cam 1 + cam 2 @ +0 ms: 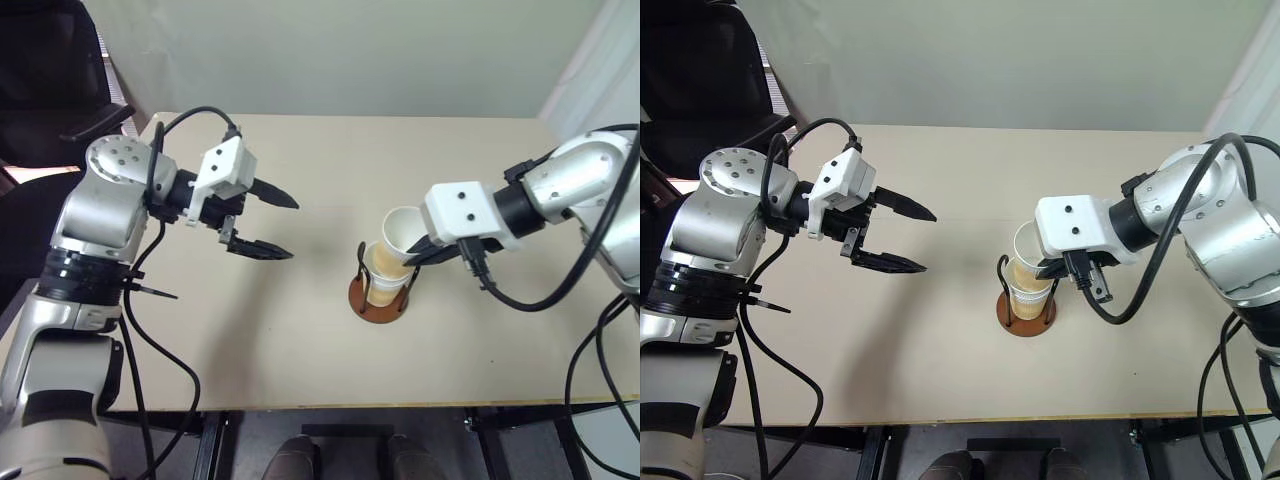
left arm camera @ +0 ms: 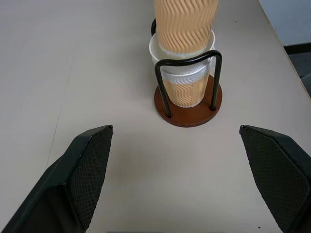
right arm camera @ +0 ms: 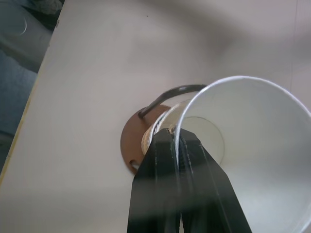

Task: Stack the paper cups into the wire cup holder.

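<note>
The left gripper (image 1: pixel 262 224), nearest the camera, hung above the worktop (image 1: pixel 300 340) with its two black fingers spread wide and nothing between them, pointing across toward the wire cup holder (image 1: pixel 380 296) but well apart from it. The worktop itself was bare around the holder. The right gripper (image 1: pixel 425 250) reached in from the other side, its fingers pinched narrow on the rim wall of the top paper cup (image 1: pixel 402 232), one finger inside the mouth and one outside. That cup leaned, its mouth tipped toward the right arm, with its bottom already entered into the paper cups (image 2: pixel 186 80) standing nested between the holder's two black wire loops on the reddish-brown base (image 2: pixel 188 114).

Judging by this, the step in hand was seating the last cup. It would go best if the right wrist brought the cup upright before any push, so that its axis lined up with the stack below; pressing while tilted could wedge the wall against the lower rim or lever the light holder over. A gentle straight push down should follow, then a release only once the cup sat square. The finger inside the mouth would need lifting straight up and out, so as not to drag the cup back. The idle left gripper could steady the base if it slid
</note>
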Robot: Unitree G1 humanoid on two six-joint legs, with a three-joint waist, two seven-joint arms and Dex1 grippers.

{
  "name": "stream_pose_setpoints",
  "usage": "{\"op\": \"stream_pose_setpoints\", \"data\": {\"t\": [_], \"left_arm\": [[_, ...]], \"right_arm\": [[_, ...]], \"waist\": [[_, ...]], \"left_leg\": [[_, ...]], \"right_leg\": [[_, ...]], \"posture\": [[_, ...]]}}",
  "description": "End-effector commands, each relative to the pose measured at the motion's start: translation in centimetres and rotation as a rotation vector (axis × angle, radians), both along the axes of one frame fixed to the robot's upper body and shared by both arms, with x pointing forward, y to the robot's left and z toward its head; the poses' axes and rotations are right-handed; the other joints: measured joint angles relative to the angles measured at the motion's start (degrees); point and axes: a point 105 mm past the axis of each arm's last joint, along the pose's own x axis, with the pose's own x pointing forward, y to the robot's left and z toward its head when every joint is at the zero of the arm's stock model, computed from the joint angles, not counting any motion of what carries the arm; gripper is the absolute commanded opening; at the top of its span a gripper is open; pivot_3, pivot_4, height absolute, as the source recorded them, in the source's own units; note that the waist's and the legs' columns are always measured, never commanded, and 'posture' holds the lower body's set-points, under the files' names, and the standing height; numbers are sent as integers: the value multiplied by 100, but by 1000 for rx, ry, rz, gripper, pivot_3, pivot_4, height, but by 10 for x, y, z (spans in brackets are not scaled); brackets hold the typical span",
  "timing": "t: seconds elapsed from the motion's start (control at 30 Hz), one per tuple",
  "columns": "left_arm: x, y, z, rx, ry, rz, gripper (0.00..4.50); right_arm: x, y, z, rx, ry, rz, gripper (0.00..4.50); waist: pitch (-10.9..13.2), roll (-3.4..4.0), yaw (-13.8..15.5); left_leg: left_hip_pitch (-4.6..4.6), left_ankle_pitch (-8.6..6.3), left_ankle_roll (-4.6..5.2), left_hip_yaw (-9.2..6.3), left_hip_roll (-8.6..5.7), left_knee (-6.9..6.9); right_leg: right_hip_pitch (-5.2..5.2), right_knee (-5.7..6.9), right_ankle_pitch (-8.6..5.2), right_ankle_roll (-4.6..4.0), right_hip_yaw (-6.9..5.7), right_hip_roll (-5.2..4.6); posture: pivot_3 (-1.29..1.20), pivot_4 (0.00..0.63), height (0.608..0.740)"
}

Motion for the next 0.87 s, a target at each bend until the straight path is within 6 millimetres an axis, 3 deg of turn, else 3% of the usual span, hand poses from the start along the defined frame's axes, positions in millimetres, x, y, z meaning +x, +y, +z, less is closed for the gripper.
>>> {"op": "stream_pose_setpoints", "data": {"t": [0.03, 0.23, 0.33, 0.53, 0.7, 0.87], "left_arm": [[-3, -1, 9, -4, -46, -10, 4500], [-3, -2, 9, 1, -50, -11, 4500], [0, 3, 8, -10, -49, 28, 4500], [10, 27, 8, -50, -72, 171, 4500], [7, 51, 0, -64, -60, 286, 4500], [10, 57, -2, -95, -57, 339, 4500]], "right_arm": [[3, 3, 6, 14, -33, -14, 1272], [12, 5, 21, 112, -72, -86, 3499], [14, -14, 44, 291, -48, -233, 4490], [-4, -64, 54, 485, -14, -455, 4490], [-13, -121, 36, 460, -32, -719, 4490], [-21, -148, 20, 463, -46, -858, 4490]], "waist": [[0, 0, 0], [0, 0, -1], [0, 0, 6], [1, -1, 30], [1, -2, 31], [1, -1, 40]], "left_leg": [[0, 0, 0, -1, 0, 0], [-1, 0, 0, 0, 0, -2], [-3, 0, 0, -1, -1, -4], [-2, -1, 0, 4, -3, -8], [1, 2, -10, 5, 0, -22], [9, 7, -17, 3, 0, -9]], "right_leg": [[0, 0, 0, 0, 0, 0], [0, -4, -1, -2, -1, 0], [0, -7, -2, -3, -2, -1], [8, -14, -4, -7, -1, -2], [3, -12, -7, -8, -1, 3], [9, 7, -3, -9, 3, 0]], "posture": [[0, 150, 740], [0, 150, 740], [0, 150, 740], [0, 150, 740], [0, 150, 740], [0, 150, 740]]}}
